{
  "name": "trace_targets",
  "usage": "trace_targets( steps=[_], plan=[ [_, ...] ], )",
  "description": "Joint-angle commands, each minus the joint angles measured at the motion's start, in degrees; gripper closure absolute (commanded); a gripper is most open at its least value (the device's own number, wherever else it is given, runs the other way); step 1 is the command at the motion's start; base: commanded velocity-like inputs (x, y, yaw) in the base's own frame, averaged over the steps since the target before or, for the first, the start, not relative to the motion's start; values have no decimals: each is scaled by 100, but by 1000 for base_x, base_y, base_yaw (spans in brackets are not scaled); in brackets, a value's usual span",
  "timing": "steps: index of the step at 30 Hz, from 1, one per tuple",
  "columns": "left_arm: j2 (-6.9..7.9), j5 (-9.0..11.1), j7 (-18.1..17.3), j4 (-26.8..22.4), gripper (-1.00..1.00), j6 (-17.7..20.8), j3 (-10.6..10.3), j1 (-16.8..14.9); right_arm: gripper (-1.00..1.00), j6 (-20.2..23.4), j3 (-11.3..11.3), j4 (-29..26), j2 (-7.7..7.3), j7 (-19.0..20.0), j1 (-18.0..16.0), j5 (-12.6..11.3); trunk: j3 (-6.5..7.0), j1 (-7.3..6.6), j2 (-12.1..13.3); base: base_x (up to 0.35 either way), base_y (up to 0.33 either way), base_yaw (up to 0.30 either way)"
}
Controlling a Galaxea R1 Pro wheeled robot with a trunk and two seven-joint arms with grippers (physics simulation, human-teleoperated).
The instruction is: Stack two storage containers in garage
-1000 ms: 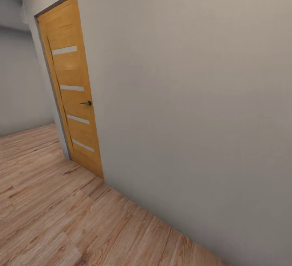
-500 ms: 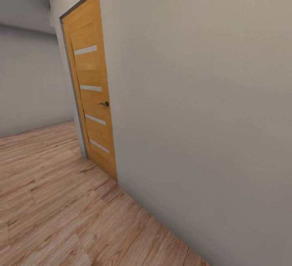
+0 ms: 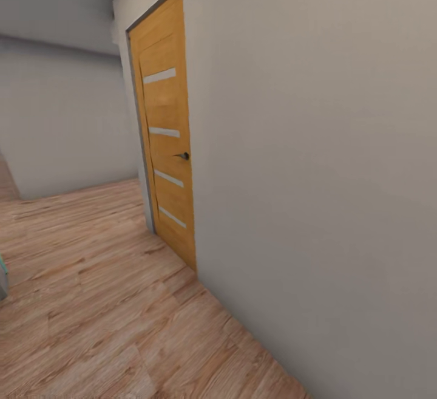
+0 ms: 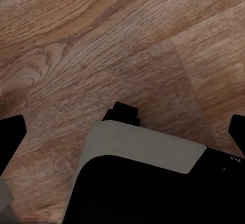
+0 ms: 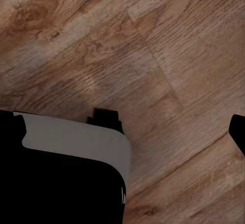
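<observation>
The left gripper (image 4: 125, 131) hung with its two black fingertips (image 4: 12, 133) spread wide apart, one at each edge of the left wrist view, and bare wood-plank floor (image 4: 102, 45) showed in the gap between them. Beneath that gripper, nearer than the floor, sat a grey-and-black part of the robot's own body (image 4: 143, 150), with a small black block at its upper edge. The right gripper (image 5: 125, 127) was likewise spread: one dark fingertip (image 5: 238, 131) stood at one edge of the right wrist view and the other at the opposite edge, overlapping the grey panel of the robot's body (image 5: 76, 137), with brown planks (image 5: 153, 40) showing below the gap. From the head camera, the light wood-plank floor (image 3: 91, 308) ran ahead of the robot to a plain pale grey wall (image 3: 315, 156) that slanted across the view. Set in that wall stood a closed tan door with four pale glass slats (image 3: 167, 138), a small dark handle (image 3: 182, 156) on its near edge and a grey frame around it. Beyond the door a farther grey wall (image 3: 60, 126) closed off the corridor, and a sliver of something teal and grey (image 3: 2, 277), too little to identify, sat at the floor's edge.
</observation>
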Motion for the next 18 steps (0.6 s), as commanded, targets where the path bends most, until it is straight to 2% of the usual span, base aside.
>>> trace_targets(
  steps=[1,7,18],
  plan=[
    [2,41,18,3,-100,-19,-33,-5,-100,-38,49,18,2,-4,-6,-57,-6,0,-3,1,0,270],
    [52,-3,22,-20,-100,-19,-59,-5,-100,-31,57,18,10,4,-6,-36,-6,0,-3,0,0,270],
    [48,-11,23,-18,-100,-19,-64,-5,-100,-29,58,18,18,5,-6,-45,-6,0,-3,0,0,272]
  ],
)
